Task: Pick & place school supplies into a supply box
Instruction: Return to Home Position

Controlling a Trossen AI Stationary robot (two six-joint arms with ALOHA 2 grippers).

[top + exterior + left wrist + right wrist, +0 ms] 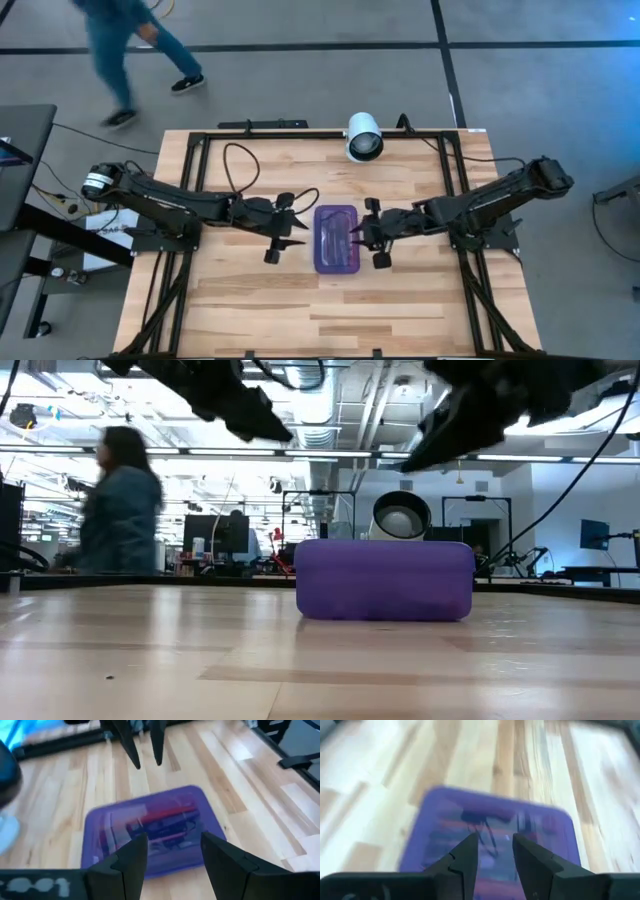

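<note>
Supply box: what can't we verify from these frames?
- Contents: wrist views blurred; through the supply box lid only red and dark shapes, no count.
- Low view: the purple wall hides everything inside.
- Lid latching: too small in high view; left pincer and right pincer flank the box, open.

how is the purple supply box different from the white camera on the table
Colour: the supply box is translucent purple; the camera is white with a dark lens.
Shape: the supply box is a flat rounded rectangle; the camera is a stubby cylinder.
Place: the supply box lies mid-table; the camera is at the far edge.
Shared: both are on the wooden table.
</note>
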